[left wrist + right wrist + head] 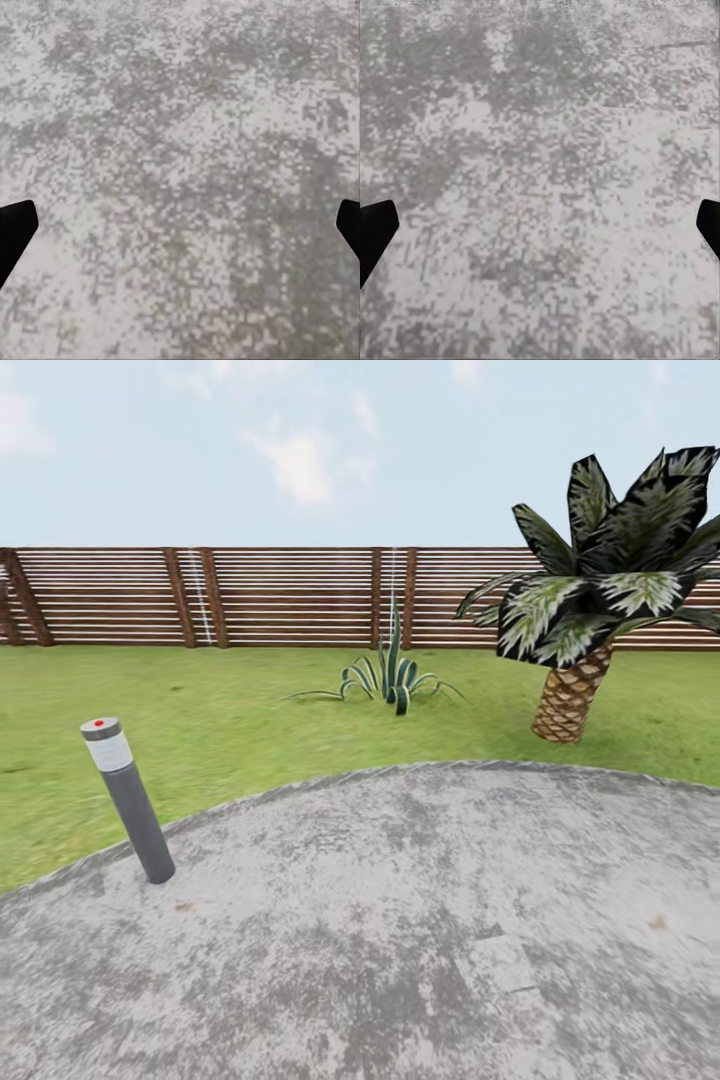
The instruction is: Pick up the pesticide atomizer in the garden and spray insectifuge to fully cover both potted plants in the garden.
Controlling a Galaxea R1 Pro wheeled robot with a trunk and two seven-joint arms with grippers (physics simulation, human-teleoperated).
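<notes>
Hanging over patio (400, 920) | left gripper (180, 225) apart | right gripper (540, 225) apart

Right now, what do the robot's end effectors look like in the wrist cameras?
Little of them shows. The left end effector appears as two plain black finger tips with blunt, angled ends at opposite edges of the left wrist view. The right end effector looks the same. No cables or markings are visible. Grey speckled paving lies beyond.

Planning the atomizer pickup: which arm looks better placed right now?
Neither, as far as I can tell: both the left gripper and right gripper hang open and empty over the grey patio, with no atomizer in sight. Slight lean right, toward the palm.
</notes>
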